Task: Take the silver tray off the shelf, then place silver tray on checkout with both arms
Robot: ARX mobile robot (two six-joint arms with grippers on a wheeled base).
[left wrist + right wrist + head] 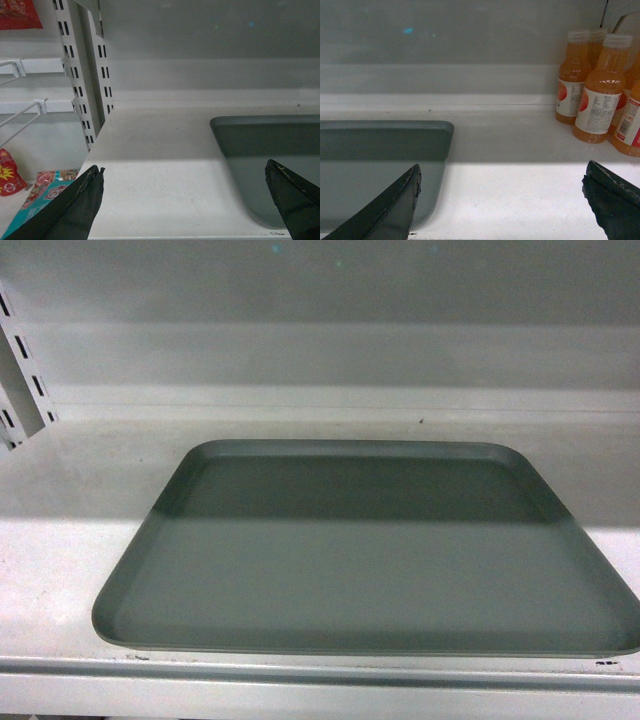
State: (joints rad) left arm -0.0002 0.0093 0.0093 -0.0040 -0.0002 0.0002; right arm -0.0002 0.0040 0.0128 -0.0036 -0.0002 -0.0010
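head view, silver tray (370, 560), shelf (80, 490)

We record a matte grey-green silver tray (370, 550) on the pale white-grey shelf (80, 490), white uprights (82, 75) patterned with black slots, orange bottles (597, 90) with white labels, red and teal packets (35, 192), and black jaws.

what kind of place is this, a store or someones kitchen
Most likely a store: a metal shelf on slotted uprights, orange drink bottles lined up beside the silver tray, and colourful snack packets on the next rack.
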